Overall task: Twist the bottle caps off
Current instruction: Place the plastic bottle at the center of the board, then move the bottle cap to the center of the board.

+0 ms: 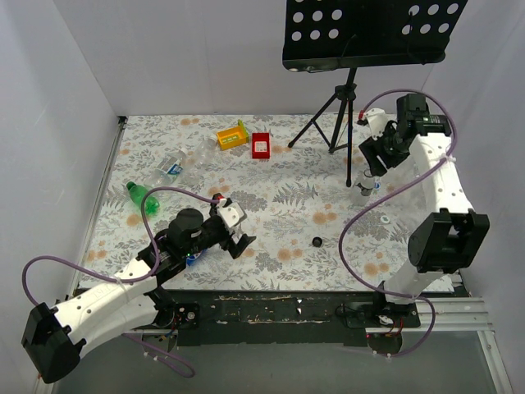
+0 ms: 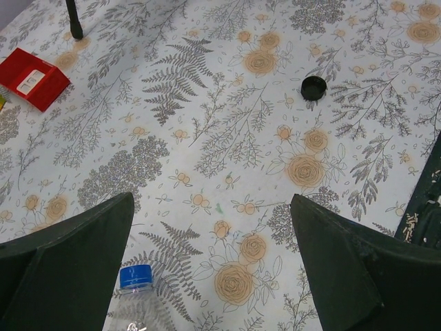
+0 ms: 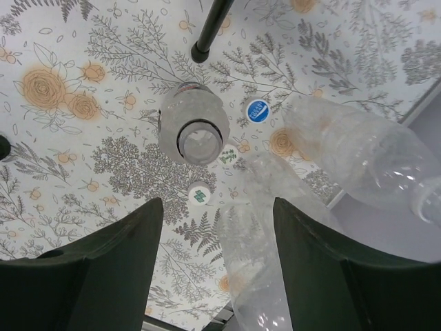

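Robot lab test cell w/ white panel walls (image 1: 205, 57), floral-cloth table (image 1: 287, 205), tripod stand (image 1: 348, 115), arms' base rail (image 1: 271, 308).

A red tray (image 1: 261, 145) sits just beside a yellow tray (image 1: 232, 135) on the floral table (image 1: 287, 205). A black music stand (image 1: 373, 33) rises to their right.

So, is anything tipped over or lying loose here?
A black cap lies alone mid-table. By the tripod leg, an open bottle stands upright beside a loose blue cap and white cap, and more clear bottles stand upright nearby.
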`<state>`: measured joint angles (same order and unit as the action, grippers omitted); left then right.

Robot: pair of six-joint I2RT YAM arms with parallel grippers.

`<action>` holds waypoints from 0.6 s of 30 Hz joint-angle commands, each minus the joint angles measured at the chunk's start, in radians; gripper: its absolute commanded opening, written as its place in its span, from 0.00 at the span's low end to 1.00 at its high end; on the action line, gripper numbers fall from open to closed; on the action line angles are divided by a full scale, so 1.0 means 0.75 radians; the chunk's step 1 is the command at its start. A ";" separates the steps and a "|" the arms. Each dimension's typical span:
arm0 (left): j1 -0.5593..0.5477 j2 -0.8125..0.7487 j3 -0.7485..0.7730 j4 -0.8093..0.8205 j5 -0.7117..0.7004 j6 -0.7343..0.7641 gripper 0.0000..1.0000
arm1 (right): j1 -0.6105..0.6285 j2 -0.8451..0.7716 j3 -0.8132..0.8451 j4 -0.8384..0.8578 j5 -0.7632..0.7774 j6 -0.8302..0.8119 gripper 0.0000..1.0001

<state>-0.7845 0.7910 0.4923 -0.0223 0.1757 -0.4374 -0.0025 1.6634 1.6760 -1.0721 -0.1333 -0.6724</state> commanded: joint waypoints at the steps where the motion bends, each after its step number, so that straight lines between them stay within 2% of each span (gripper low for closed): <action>1: 0.005 -0.044 -0.006 0.022 -0.019 0.008 0.98 | 0.001 -0.187 -0.011 0.022 -0.031 -0.005 0.72; 4: 0.005 -0.057 -0.006 0.022 -0.048 -0.002 0.98 | 0.001 -0.299 -0.073 0.035 -0.118 -0.038 0.72; 7: 0.009 -0.067 -0.006 0.022 -0.081 -0.018 0.98 | -0.001 -0.411 -0.162 0.049 -0.339 -0.116 0.72; 10: 0.019 -0.075 -0.002 0.022 -0.115 -0.043 0.98 | -0.001 -0.565 -0.379 0.134 -0.721 -0.259 0.71; 11: 0.021 -0.075 -0.004 0.022 -0.128 -0.047 0.98 | 0.001 -0.616 -0.491 0.137 -0.870 -0.389 0.71; 13: 0.031 -0.075 0.000 0.022 -0.146 -0.055 0.98 | 0.079 -0.716 -0.694 0.184 -1.024 -0.551 0.75; 16: 0.038 -0.079 -0.002 0.022 -0.161 -0.061 0.98 | 0.207 -0.700 -0.882 0.200 -0.986 -0.678 0.73; 18: 0.042 -0.079 -0.006 0.022 -0.165 -0.063 0.98 | 0.273 -0.692 -1.001 0.343 -0.858 -0.680 0.70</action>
<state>-0.7628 0.7506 0.4904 -0.0219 0.0845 -0.4728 0.1268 1.1217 1.0451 -0.9615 -0.7486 -1.0431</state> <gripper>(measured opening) 0.981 0.721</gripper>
